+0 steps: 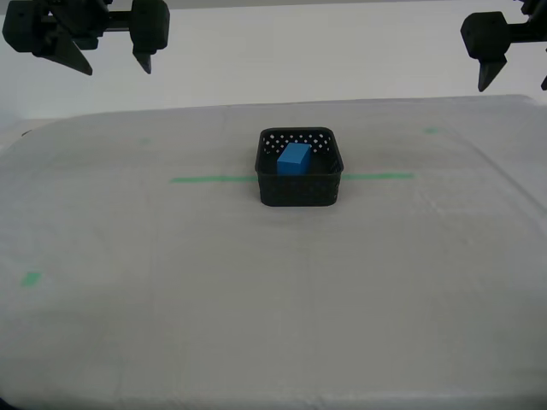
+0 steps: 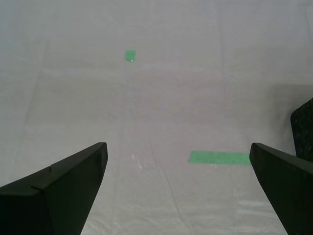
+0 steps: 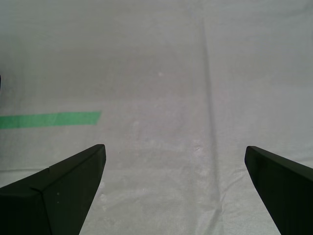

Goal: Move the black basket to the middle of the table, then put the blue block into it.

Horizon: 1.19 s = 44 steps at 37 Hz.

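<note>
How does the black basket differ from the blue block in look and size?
The black basket is much bigger than the blue block. The basket's walls are perforated with small holes; the block's faces are plain. The basket stands on the table; the block lies inside the basket. Both are boxy.

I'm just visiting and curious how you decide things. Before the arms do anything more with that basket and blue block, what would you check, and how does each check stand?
1. The blue block is inside the black basket: ok.
2. The basket sits mid-table, on the green tape line: ok.
3. My first gripper is open and empty: ok.
4. My second gripper is open and empty: ok.
5. Both arms are raised clear of the basket: ok.
</note>
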{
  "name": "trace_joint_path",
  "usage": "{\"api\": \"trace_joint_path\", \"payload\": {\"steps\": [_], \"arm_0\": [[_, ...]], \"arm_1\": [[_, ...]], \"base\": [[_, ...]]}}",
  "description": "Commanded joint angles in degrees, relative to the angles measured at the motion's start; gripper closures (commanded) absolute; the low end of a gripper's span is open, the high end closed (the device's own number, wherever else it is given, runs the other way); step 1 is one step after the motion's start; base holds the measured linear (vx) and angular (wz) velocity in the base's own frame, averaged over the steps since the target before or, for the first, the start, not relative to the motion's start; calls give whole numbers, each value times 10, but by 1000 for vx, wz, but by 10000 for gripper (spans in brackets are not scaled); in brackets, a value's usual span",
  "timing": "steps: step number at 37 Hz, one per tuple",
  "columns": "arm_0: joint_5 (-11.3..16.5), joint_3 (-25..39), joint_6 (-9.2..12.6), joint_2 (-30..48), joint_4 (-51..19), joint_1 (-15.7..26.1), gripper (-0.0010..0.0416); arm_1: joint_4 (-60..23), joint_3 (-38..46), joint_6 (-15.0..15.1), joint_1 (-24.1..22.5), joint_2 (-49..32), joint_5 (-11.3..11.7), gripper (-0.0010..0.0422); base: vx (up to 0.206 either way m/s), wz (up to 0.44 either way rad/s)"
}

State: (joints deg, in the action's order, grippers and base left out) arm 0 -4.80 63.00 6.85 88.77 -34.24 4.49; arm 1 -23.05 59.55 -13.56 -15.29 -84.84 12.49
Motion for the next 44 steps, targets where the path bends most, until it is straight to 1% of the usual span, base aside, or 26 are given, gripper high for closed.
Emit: {"api": "trace_joint_path", "payload": {"steps": [1, 44], "arm_0": [[-2, 0, 0, 0, 0, 0, 7], [-2, 0, 0, 0, 0, 0, 7]], "arm_1": [[0, 0, 1, 0, 0, 1, 12], [0, 0, 1, 0, 0, 1, 12]], "base": [[0, 0], [0, 0]]}}
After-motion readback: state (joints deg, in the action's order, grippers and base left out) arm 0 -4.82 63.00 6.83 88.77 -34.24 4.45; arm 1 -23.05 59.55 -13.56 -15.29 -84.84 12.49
